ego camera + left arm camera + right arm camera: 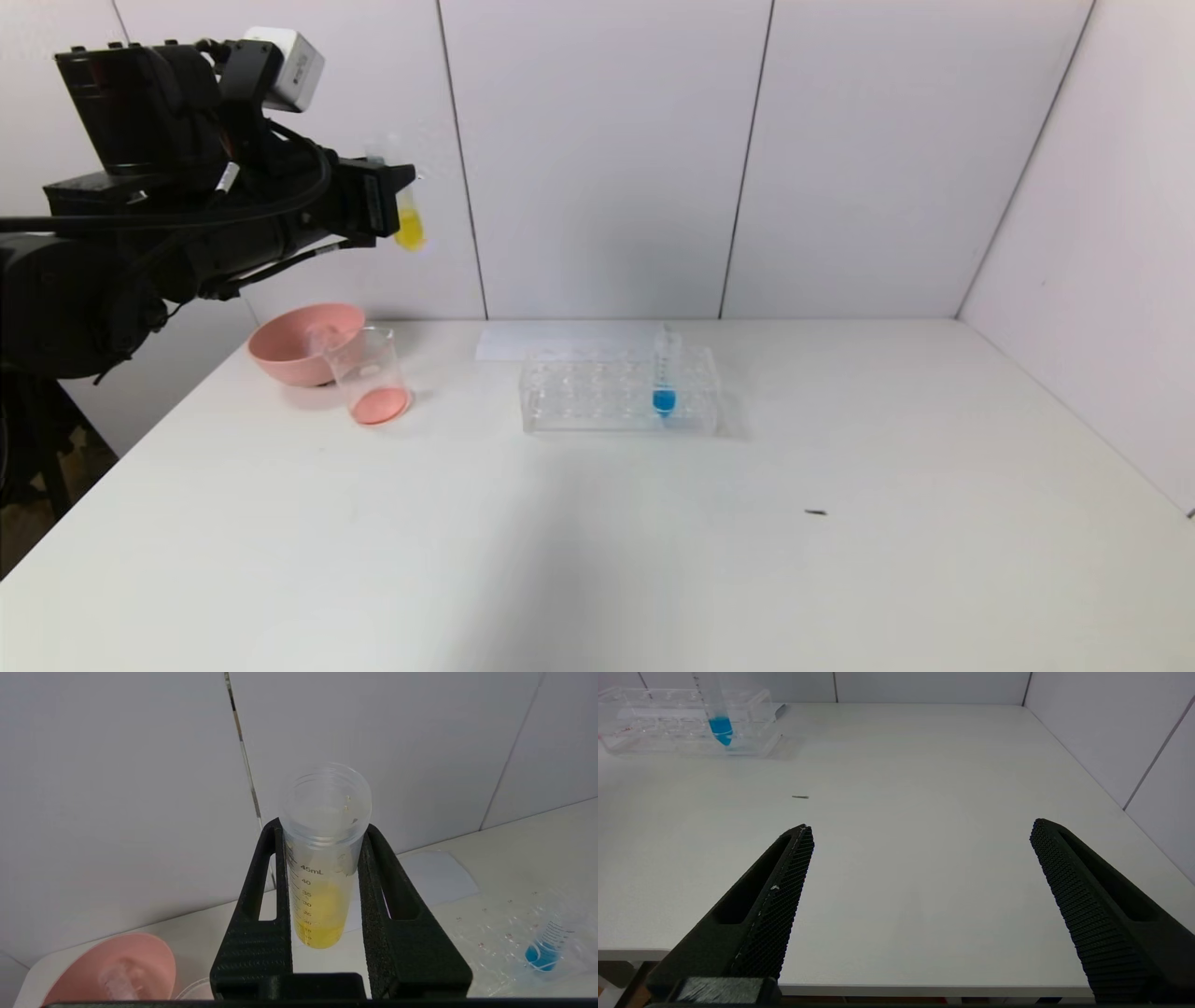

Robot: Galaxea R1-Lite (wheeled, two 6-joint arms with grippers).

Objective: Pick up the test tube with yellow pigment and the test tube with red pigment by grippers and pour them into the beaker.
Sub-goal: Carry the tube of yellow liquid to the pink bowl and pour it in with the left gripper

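Note:
My left gripper [400,201] hangs high over the table's back left, shut on the test tube with yellow pigment [409,227]. In the left wrist view the tube [322,868] stands about upright between the two black fingers [261,933], mouth up, with yellow liquid in its lower part. The beaker [371,375] stands on the table below, a red-pink layer at its bottom. No tube holding red pigment shows. My right gripper [920,826] is open and empty, low over the table's front edge.
A pink bowl [297,347] sits right behind the beaker, and a clear, empty-looking tube [119,975] lies in it. A clear tube rack [597,392] at mid-table holds a tube with blue liquid [664,378]. White paper [551,342] lies behind the rack.

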